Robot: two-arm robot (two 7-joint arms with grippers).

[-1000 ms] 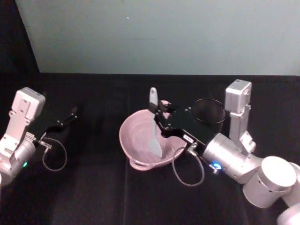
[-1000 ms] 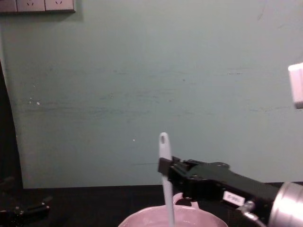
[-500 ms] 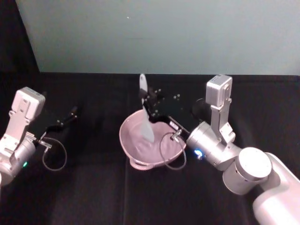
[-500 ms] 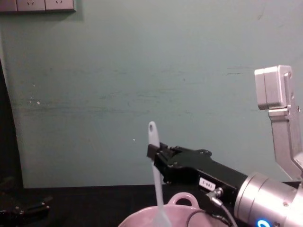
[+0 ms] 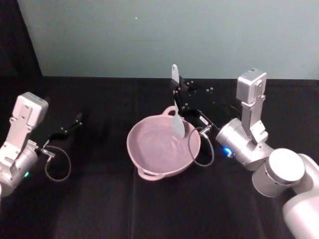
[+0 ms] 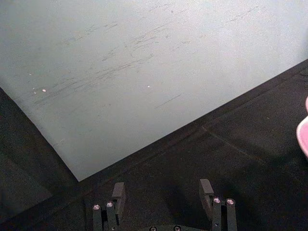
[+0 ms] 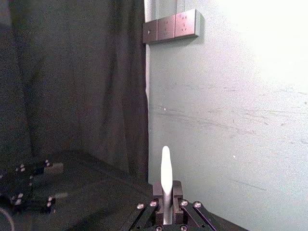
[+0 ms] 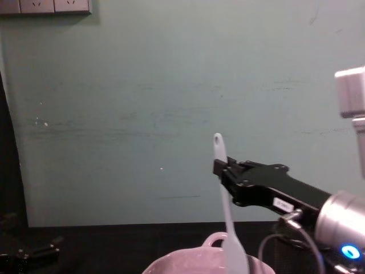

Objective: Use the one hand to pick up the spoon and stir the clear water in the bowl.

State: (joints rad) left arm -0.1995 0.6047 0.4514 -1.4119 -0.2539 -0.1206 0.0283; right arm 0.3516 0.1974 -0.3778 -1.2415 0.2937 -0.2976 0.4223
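Now right claw (image 8: 219, 166) clamps the spoon (image 8: 223, 200) at the bowl's (image 5: 130, 152) far rim; left claw (image 6: 162, 195) gapes well clear.

Pink bowl (image 5: 152, 152) on black table (image 5: 89, 199)

Bowl (image 8: 182, 262) underside off chest view

Backdrop: you face a pale green wall (image 5: 149, 35) marked with faint streaks | Surface: your table (image 5: 99, 199) is draped in black cloth | Fittings: you have a row of wall sockets (image 8: 45, 5) high up, just beside a dark curtain (image 7: 72, 86)
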